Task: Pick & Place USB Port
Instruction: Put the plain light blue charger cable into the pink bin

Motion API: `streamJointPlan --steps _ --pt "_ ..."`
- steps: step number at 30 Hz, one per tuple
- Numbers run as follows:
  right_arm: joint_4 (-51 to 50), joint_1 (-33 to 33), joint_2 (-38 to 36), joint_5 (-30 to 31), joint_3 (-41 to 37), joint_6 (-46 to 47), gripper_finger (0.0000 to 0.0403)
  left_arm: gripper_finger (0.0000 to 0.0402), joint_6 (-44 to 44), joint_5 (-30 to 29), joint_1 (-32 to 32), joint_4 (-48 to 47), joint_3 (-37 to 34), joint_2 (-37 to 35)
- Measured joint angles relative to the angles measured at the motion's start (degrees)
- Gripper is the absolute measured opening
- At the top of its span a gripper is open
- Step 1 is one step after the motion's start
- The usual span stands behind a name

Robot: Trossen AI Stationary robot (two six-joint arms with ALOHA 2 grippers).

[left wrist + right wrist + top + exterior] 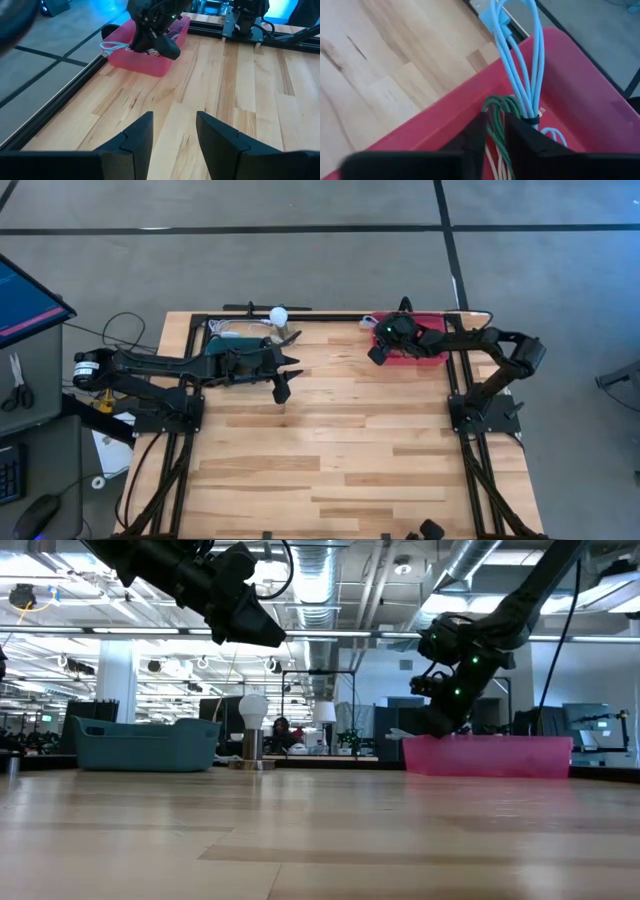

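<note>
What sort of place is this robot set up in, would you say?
Probably a large open-plan lab or workshop: exposed ceiling ducts, rows of workstations behind the wooden table, and a bare concrete floor.

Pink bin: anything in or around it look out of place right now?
One thing: a light blue cable hangs out over the pink bin wall toward the table edge, instead of lying inside. Otherwise, the right gripper is in the bin, its fingers closing on a green cable bundle beside the light blue bundle.
</note>
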Motion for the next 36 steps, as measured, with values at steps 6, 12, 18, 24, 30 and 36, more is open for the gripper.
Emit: streamJointPlan --steps 6,12,18,24,30,36 --pt "-0.79 -0.17 -1.61 0.37 -0.09 0.00 0.0010 0.0149 0.00 0.03 0.01 -0.05 0.00 0.00" --pt "-6.40 0.12 -6.85 1.53 -0.11 -0.08 0.0001 0.0149 0.00 0.01 0.01 -0.07 0.00 0.00" --pt "-10.43 -0.24 -12.71 -2.36 -0.09 -2.58 0.0001 0.0149 0.00 -0.08 0.01 -0.09 0.00 0.00" --pt "-16.48 -3.41 -13.39 -17.81 1.09 -8.35 0.0009 0.0149 0.61 -0.08 0.01 -0.22 0.00 0.00" --pt "-27.23 -9.42 -9.56 -23.06 8.93 -8.84 0.0040 0.0149 1.03 -0.08 0.01 -0.27 0.00 0.00" --pt "-28.73 -10.91 -4.25 -23.33 13.31 -11.32 0.0097 0.0149 0.98 -0.08 0.01 -0.57 0.00 0.00"
